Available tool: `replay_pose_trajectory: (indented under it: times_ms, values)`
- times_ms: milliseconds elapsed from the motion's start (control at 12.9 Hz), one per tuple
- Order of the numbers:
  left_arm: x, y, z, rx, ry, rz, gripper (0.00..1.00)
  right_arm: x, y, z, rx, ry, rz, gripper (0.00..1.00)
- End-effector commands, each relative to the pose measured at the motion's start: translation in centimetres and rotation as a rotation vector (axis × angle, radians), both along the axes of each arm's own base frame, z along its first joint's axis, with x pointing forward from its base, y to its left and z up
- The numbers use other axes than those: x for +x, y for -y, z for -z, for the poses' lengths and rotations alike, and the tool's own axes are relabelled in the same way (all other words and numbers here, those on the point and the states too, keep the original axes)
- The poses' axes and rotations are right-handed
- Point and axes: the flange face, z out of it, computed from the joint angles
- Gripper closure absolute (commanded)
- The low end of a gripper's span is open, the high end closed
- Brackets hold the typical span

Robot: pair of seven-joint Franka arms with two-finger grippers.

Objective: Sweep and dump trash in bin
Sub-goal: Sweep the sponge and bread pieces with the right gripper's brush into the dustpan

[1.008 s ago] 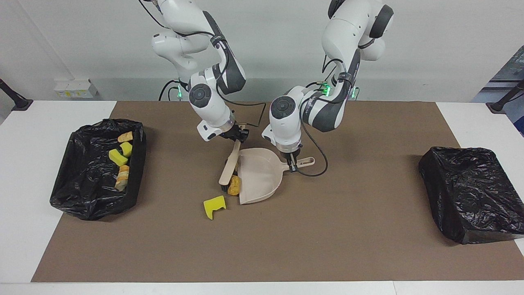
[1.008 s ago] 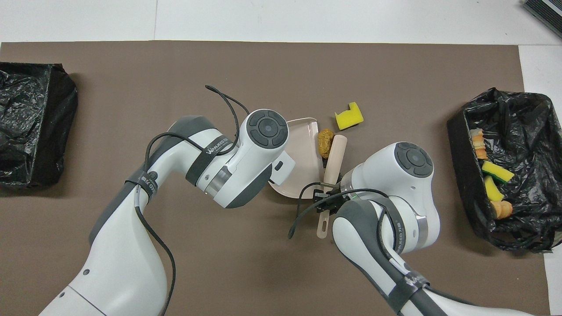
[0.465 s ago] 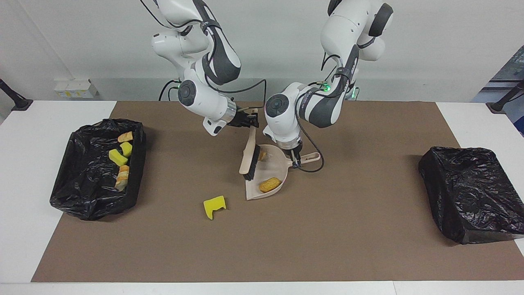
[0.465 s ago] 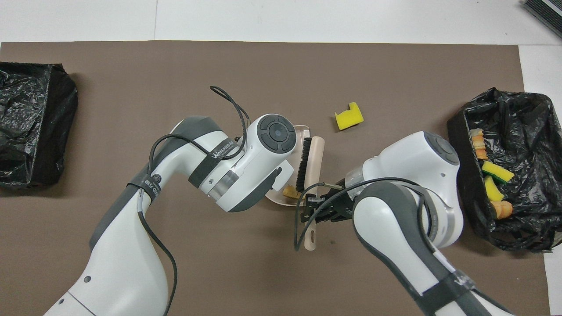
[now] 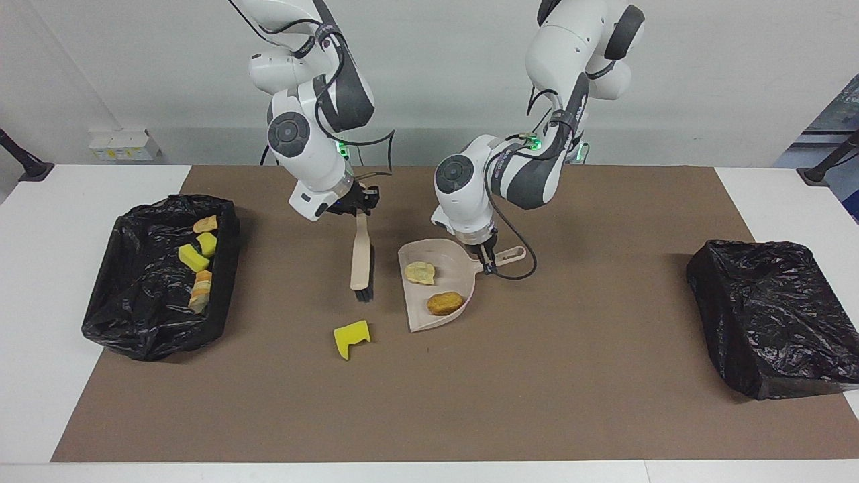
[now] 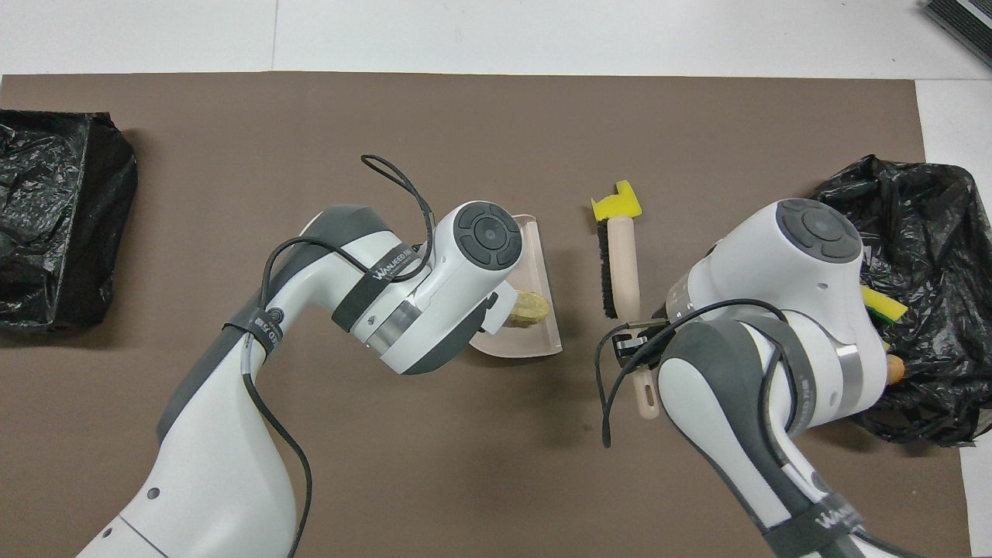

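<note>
Brown mat is carrying a soft, light yellow sponge chunk (image 5: 351, 338) lying just beside the beige brush (image 5: 361, 261). Right gripper (image 5: 356, 202) is pinching the brush handle; left gripper (image 5: 488, 258) is pinching the beige dustpan (image 5: 453, 268) handle, the best holds.

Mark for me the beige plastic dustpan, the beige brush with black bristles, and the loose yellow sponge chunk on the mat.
Beige plastic dustpan (image 5: 451, 276): facing view, bare pan floor between the two scraps.
Beige brush with black bristles (image 5: 361, 258): facing view, middle of its back.
Yellow sponge chunk (image 5: 351, 337): facing view, its top face.
</note>
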Motion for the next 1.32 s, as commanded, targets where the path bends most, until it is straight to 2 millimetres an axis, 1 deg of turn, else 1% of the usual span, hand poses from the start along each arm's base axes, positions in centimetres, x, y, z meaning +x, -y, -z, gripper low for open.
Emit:
replay_pose_trajectory:
  times_ms: [0, 78, 233, 310, 388, 465, 543, 620, 698, 775, 853, 931, 1086, 1241]
  values:
    - [0.0, -1.0, -0.5, 0.024, 0.027, -0.078, 1.00, 2.6, 2.4, -0.2, -0.108, 0.068, -0.137, 1.00]
    - [0.1, -1.2, -0.7, 0.033, 0.020, -0.084, 1.00, 3.3, 4.1, -0.1, -0.135, 0.079, -0.162, 1.00]
    - [1.0, -1.3, -1.3, 0.040, 0.012, -0.098, 1.00, 5.4, 5.5, 1.3, -0.255, 0.090, -0.241, 1.00]
    - [1.6, -1.7, -0.9, 0.052, -0.001, -0.112, 1.00, 6.3, 6.1, 2.2, -0.310, 0.091, -0.275, 1.00]
    - [1.9, -1.7, -0.6, 0.054, -0.008, -0.117, 1.00, 7.5, 6.4, 3.1, -0.341, 0.102, -0.297, 1.00]
    - [2.2, -1.6, -0.8, 0.046, -0.004, -0.121, 1.00, 8.2, 6.5, 3.7, -0.363, 0.112, -0.317, 1.00]
    - [2.6, -2.0, -0.5, 0.046, -0.011, -0.130, 1.00, 9.3, 6.4, 4.5, -0.387, 0.109, -0.338, 1.00]
    - [2.9, -2.1, -0.8, 0.043, -0.006, -0.131, 1.00, 9.7, 5.8, 5.7, -0.390, 0.095, -0.354, 1.00]
    - [2.9, -2.1, -0.8, 0.044, -0.005, -0.131, 1.00, 9.7, 4.9, 6.6, -0.377, 0.085, -0.361, 1.00]
    - [2.9, -2.0, -0.9, 0.043, 0.005, -0.127, 1.00, 9.3, 3.5, 7.2, -0.369, 0.078, -0.370, 1.00]
    - [2.7, -1.9, -0.6, 0.052, 0.005, -0.120, 1.00, 8.9, 2.2, 7.2, -0.325, 0.068, -0.357, 1.00]
    - [2.2, -1.1, -0.3, 0.039, 0.013, -0.105, 1.00, 8.5, 0.7, 7.3, -0.269, 0.064, -0.338, 1.00]
    - [1.9, -1.2, -0.1, 0.041, 0.012, -0.099, 1.00, 7.1, -2.9, 7.5, -0.210, 0.048, -0.351, 1.00]
    - [1.4, -1.4, 0.5, 0.043, 0.003, -0.097, 1.00, 5.2, -5.8, 7.6, -0.124, 0.022, -0.342, 1.00]
